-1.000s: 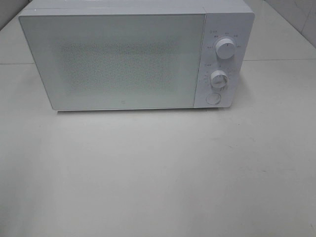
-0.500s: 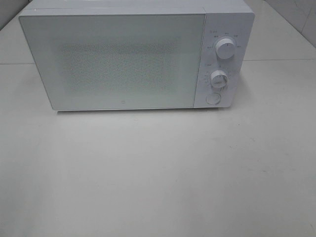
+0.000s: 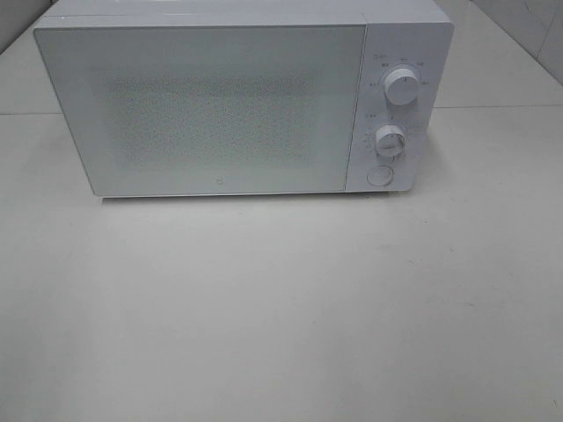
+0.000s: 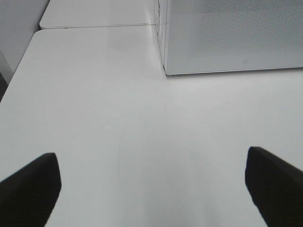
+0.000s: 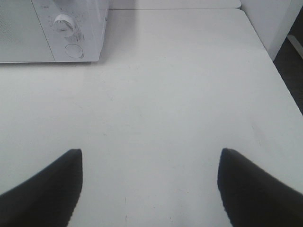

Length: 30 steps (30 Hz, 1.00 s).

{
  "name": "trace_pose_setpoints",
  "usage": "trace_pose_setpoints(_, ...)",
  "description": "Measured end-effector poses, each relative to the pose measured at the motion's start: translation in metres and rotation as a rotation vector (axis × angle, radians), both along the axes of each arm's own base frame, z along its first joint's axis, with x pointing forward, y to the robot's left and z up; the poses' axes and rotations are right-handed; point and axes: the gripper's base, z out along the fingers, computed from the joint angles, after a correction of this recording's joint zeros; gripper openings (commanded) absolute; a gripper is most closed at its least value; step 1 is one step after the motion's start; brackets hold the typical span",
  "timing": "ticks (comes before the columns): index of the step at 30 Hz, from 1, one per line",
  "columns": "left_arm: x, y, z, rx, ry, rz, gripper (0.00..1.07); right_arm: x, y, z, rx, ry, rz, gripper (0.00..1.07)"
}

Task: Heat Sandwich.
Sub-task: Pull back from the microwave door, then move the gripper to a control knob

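Note:
The sandwich is out of view in every frame. A white microwave (image 3: 237, 101) stands at the back of the table with its door shut, and its lower left corner (image 4: 232, 38) and its right side (image 5: 52, 30) show in the wrist views. Two round knobs (image 3: 401, 88) and a round button (image 3: 379, 176) sit on its right panel. My left gripper (image 4: 152, 189) is open over bare tabletop, to the left of the microwave's front. My right gripper (image 5: 149, 187) is open over bare tabletop in front of the panel side. Neither holds anything. Both arms are outside the high view.
The white table (image 3: 281, 308) stretches in front of the microwave. Its left edge (image 4: 21, 66) shows in the left wrist view and its right edge (image 5: 279, 80) in the right wrist view. A seam (image 3: 493, 107) runs across the table behind the microwave.

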Motion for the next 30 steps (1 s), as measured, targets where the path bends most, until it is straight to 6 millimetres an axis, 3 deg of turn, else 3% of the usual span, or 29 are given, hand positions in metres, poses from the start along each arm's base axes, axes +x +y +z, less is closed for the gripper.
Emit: trace_pose_setpoints(30,0.0000,0.0000,0.0000,0.000,0.000,0.000,1.04,0.0000,0.0001,0.0000,0.001,0.000,0.001,0.76)
